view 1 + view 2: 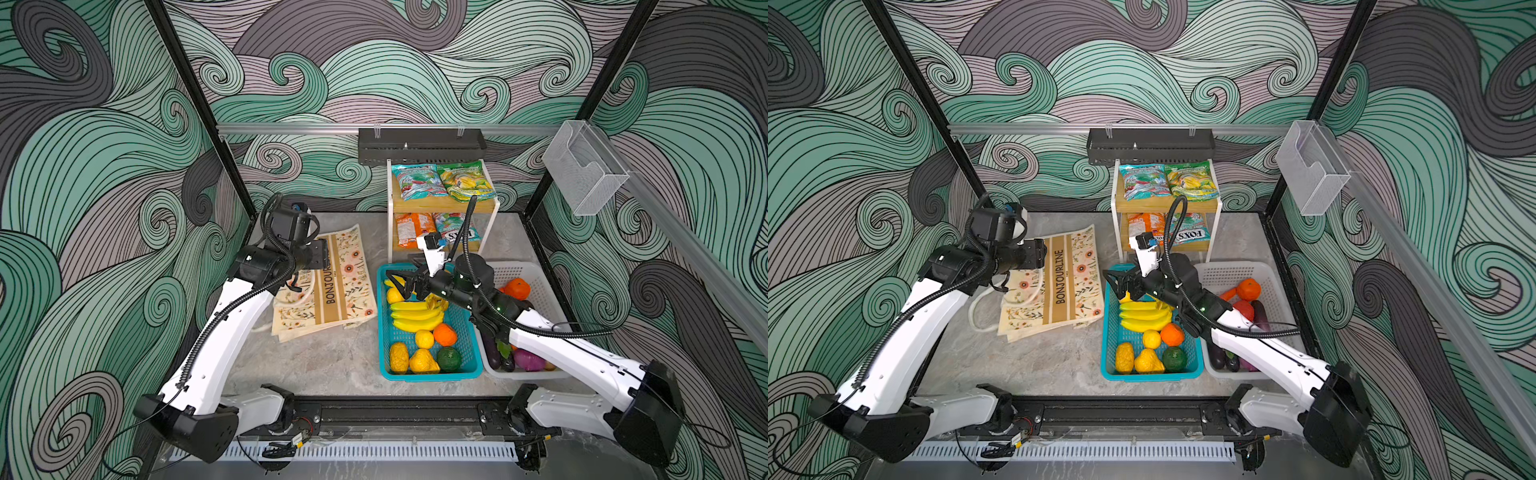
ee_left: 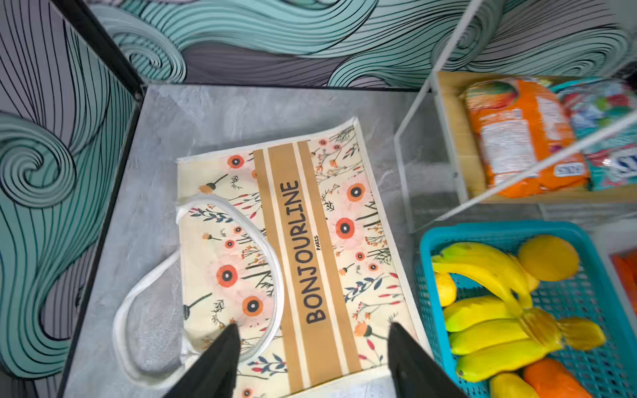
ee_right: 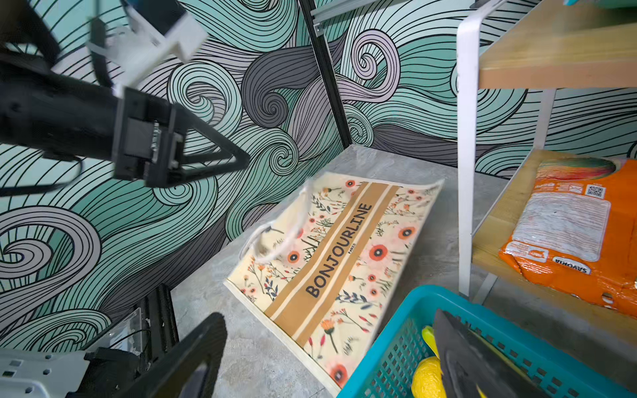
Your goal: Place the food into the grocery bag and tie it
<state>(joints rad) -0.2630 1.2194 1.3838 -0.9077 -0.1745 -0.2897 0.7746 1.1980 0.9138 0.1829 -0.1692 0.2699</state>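
The grocery bag point(image 1: 332, 286) point(image 1: 1063, 286) lies flat on the grey table, its white rope handles point(image 2: 119, 320) spread toward the left arm. My left gripper point(image 1: 321, 255) point(image 2: 313, 327) hovers above the bag's handle end, open and holding nothing. My right gripper point(image 1: 395, 282) point(image 3: 327, 320) hangs open and empty over the far left corner of the teal basket point(image 1: 384, 332). The food in that basket includes banana bunches point(image 1: 415, 313) and an orange point(image 1: 444, 334). Snack packets point(image 1: 442, 180) lie on the shelf behind.
A white basket point(image 1: 536, 274) with an orange, a carrot and eggplants stands right of the teal one, under my right arm. The two-tier wooden shelf point(image 1: 494, 216) stands at the back. Bare table point(image 1: 324, 365) lies in front of the bag.
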